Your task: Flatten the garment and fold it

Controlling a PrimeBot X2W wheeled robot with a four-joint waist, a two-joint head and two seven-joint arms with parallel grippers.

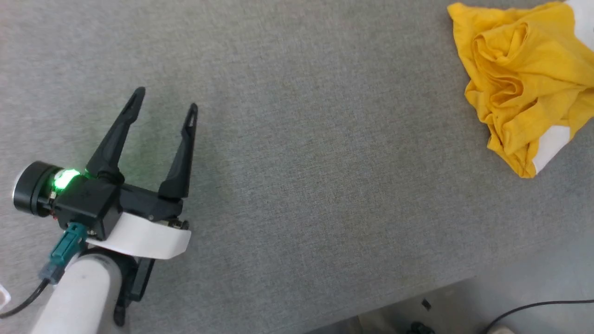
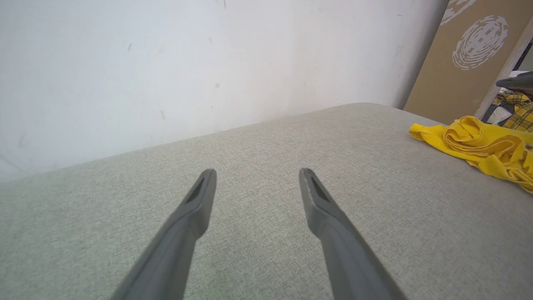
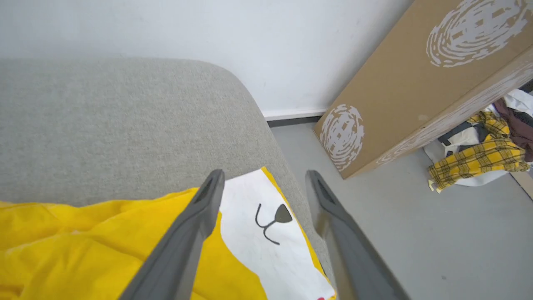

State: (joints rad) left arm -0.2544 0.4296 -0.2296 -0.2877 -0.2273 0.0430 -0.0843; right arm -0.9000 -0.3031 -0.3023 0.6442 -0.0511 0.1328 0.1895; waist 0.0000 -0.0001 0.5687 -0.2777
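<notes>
Dark left jaws: the left gripper point(image 1: 166, 99) is standing wide open, holding nothing, over the bare grey fabric surface point(image 1: 297, 185).
Dark right jaws: the right gripper point(image 3: 265, 174) is standing wide open too, gripping nothing, hanging over the garment point(image 3: 83, 233).
Garment: bright yellow, it is lying crumpled beneath the right jaws by the surface's rounded corner, well apart from the left jaws, showing a white patch point(image 3: 266, 250) with black line marks point(image 3: 270, 221).
</notes>
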